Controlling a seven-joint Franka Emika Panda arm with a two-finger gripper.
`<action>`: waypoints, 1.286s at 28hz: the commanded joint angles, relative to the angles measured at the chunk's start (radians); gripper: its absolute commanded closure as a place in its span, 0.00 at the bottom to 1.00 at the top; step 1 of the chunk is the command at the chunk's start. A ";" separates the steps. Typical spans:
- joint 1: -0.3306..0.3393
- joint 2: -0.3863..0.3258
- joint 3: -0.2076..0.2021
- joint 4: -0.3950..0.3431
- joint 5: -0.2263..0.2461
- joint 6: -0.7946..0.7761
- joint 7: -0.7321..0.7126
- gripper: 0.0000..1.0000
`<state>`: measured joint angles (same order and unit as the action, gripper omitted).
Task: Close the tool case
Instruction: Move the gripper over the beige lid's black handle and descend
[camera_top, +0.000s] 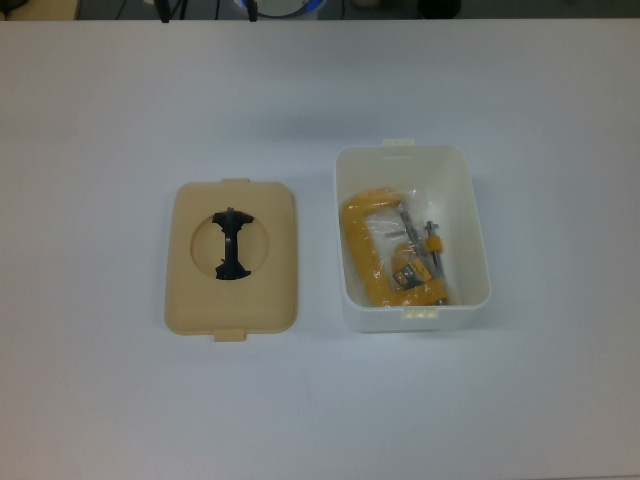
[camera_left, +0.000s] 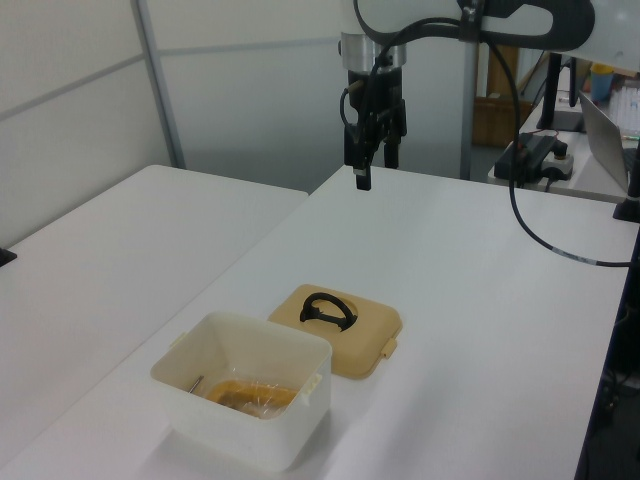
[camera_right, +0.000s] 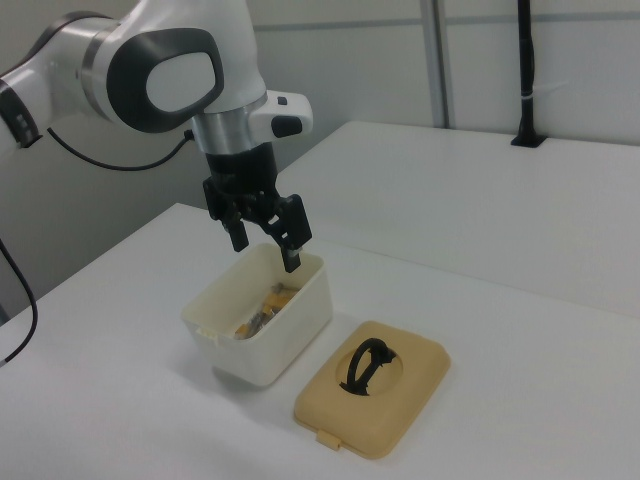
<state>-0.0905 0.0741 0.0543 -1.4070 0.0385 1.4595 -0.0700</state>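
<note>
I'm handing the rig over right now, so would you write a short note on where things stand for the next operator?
Gripper: open, empty, raised above the table, touching nothing.
White tub: open on the table, a yellow clamp inside.
Beige lid: flat on the table beside the tub, apart from it, black handle up.
Done: nothing yet.
Left: grasp the lid, set it on the tub, press it shut.

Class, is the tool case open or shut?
Open: the beige lid lies flat on the table beside the white tub, whose top is uncovered, a yellow clamp visible inside.
</note>
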 joint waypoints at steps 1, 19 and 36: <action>-0.012 -0.002 -0.023 -0.023 0.024 0.021 -0.093 0.00; -0.002 0.148 -0.022 -0.101 0.008 0.278 -0.011 0.00; 0.031 0.296 -0.013 -0.101 -0.086 0.446 0.140 0.00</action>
<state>-0.0826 0.3622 0.0436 -1.4964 -0.0114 1.8685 0.0178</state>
